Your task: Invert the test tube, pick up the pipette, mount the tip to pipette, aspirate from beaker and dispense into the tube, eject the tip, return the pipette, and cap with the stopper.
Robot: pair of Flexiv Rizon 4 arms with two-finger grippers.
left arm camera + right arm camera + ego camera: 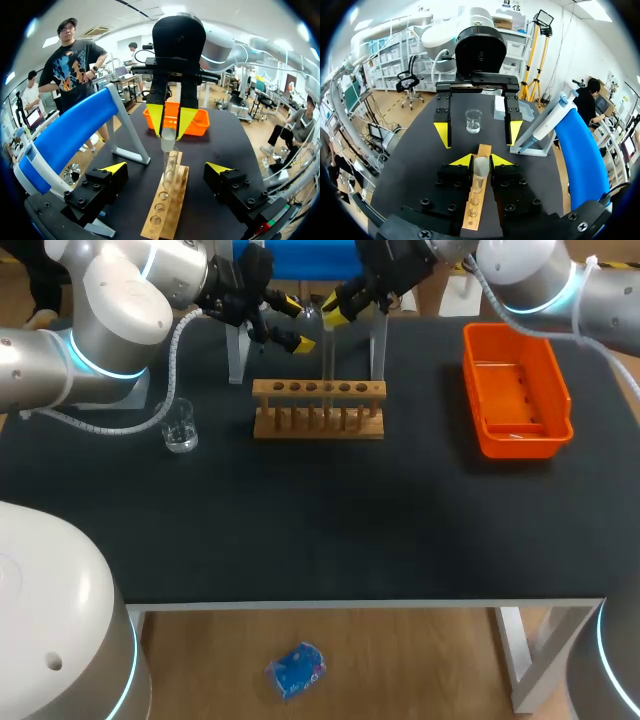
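A clear test tube [327, 358] stands upright over the wooden rack [318, 412], its lower end at the rack's row of holes. My right gripper [334, 308] is shut on the tube's upper end. In the right wrist view the tube [481, 169] sits pinched between that gripper's [481, 161] yellow tips, above the rack [475, 202]. My left gripper [296, 324] hangs open just left of the tube, not touching it. In the left wrist view its own gripper [166, 168] straddles the tube [169, 157] with wide gaps. The blue panel [70, 135] rests on its white stand [237, 355] behind the rack.
A small glass beaker [181, 427] stands at the left of the black table, also seen ahead in the right wrist view as the beaker [473, 121]. An orange tray [545, 390] lies at the right. The stand's legs [378, 345] flank the space behind the rack.
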